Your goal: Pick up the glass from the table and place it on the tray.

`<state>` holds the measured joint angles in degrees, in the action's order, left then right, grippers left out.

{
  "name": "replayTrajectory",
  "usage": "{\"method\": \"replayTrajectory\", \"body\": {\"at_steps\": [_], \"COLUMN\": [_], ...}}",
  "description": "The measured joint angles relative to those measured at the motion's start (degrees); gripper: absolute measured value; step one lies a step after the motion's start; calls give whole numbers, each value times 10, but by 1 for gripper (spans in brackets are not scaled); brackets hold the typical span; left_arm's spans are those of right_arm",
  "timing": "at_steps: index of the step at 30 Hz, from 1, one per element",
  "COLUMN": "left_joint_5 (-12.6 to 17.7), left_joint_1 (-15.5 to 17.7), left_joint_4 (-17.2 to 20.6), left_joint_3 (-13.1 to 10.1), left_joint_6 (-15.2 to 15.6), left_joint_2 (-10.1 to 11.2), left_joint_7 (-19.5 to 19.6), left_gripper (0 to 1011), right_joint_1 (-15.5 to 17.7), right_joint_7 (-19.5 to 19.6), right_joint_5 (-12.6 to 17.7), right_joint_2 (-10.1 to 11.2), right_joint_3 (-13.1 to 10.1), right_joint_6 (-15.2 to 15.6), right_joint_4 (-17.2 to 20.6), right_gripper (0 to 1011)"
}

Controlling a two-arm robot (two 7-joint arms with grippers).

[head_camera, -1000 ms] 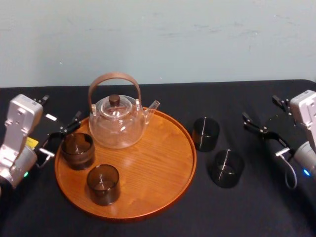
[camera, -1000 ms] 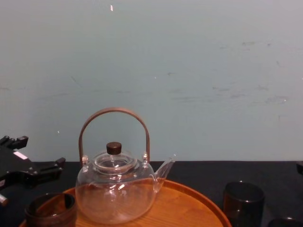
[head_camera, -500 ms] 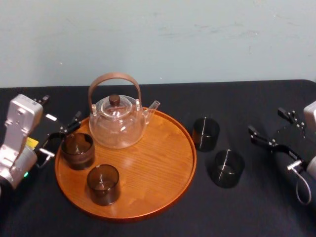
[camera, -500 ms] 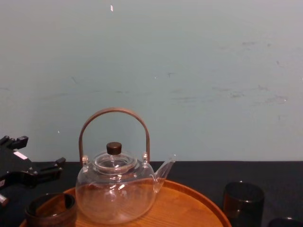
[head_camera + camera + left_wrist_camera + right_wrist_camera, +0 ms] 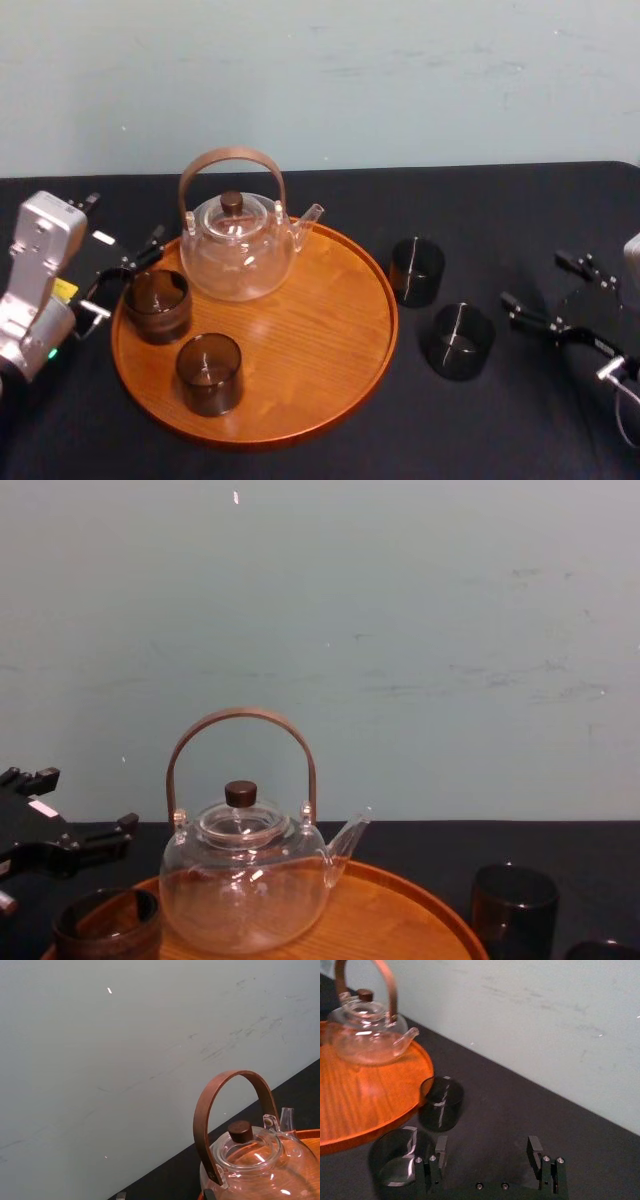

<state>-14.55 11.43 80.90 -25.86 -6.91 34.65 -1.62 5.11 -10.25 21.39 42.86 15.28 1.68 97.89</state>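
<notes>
Two dark glasses stand on the black table [image 5: 500,200] to the right of the round wooden tray [image 5: 330,370]: a far glass [image 5: 417,271] and a near glass [image 5: 457,341]. My right gripper [image 5: 537,280] hovers open to the right of the near glass, apart from it. In the right wrist view the right gripper [image 5: 487,1150] has nothing between its fingers. There the near glass [image 5: 395,1157] sits just outside one finger, and the far glass [image 5: 441,1102] is ahead. My left gripper [image 5: 122,222] is parked open at the tray's left edge.
On the tray stand a glass teapot [image 5: 238,245] with a brown hoop handle and two more dark glasses [image 5: 157,305] [image 5: 209,373]. The tray's right half is bare wood. A pale wall rises behind the table.
My right gripper has drawn back toward me and to the right, staying open. The left arm and all the glasses are unmoved.
</notes>
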Motion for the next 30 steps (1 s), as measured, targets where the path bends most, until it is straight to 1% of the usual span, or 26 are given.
{"method": "replayTrajectory", "body": {"at_steps": [7,12,22,30], "left_joint_5": [0,0,0,0], "left_joint_1": [0,0,0,0], "left_joint_4": [0,0,0,0], "left_joint_3": [0,0,0,0], "left_joint_6": [0,0,0,0], "left_joint_2": [0,0,0,0], "left_joint_7": [0,0,0,0], "left_gripper": [1001,1002,1002,1001], "right_joint_1": [30,42,60,68], "right_joint_7": [-24,-34,-60,-85], "right_joint_5": [2,-1,-7,-13], "right_joint_2": [18,24,29,27], "right_joint_3": [-13,-18,-25,-24], "right_joint_6": [18,29,51,66], "right_joint_4": [24,35,53,63], "right_gripper": [1002,1002,1003,1002]}}
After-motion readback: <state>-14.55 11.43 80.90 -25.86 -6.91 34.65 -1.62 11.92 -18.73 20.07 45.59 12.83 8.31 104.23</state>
